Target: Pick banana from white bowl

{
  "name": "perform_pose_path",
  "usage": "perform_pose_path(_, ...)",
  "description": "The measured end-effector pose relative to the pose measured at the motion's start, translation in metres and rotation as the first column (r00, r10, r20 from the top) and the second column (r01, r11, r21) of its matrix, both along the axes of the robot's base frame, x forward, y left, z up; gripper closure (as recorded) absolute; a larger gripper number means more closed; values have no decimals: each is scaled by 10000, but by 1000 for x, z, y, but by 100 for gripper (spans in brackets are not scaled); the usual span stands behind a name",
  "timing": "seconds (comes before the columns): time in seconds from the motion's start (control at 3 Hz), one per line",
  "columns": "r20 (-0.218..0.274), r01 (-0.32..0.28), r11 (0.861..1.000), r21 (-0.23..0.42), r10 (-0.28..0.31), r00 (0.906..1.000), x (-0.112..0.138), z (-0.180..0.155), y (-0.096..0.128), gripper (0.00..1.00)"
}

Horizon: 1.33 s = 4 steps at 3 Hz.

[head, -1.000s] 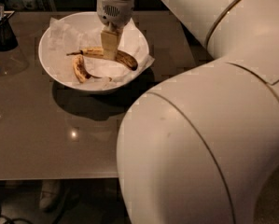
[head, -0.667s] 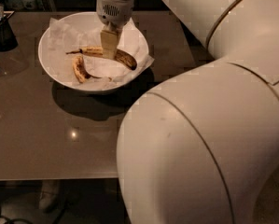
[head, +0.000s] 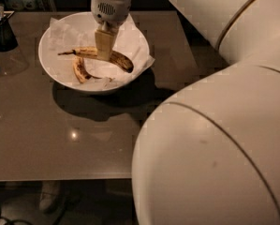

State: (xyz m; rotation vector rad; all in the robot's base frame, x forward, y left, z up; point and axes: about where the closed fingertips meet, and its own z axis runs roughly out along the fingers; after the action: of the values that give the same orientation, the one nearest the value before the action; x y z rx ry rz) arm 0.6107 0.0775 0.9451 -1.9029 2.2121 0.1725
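Dark wire container (head: 0, 29) stood left of the white bowl (head: 47, 65). Inside the bowl lay a shorter banana (head: 79, 69), and beside it the banana (head: 86, 52), with the gripper (head: 103, 54) down on its middle; whether it had clasped could not be told. A shallow hold might let the curved fruit slip back into the bowl

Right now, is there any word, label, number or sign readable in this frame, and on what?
None can be read. The end effector, down at the banana in the white bowl, carries no lettering. Nor do the shorter banana, the table or the dark container.
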Motion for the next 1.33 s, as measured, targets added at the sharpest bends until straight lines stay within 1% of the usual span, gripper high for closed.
perform_pose_path(0.33,52,-350,9984,436,348,9994,-34,14,14,100)
perform_pose_path(1.0,143,-341,9982,489,334,9993,-32,15,14,100)
perform_pose_path(1.33,-137,-56,9987,503,63,9999,-60,13,21,100)
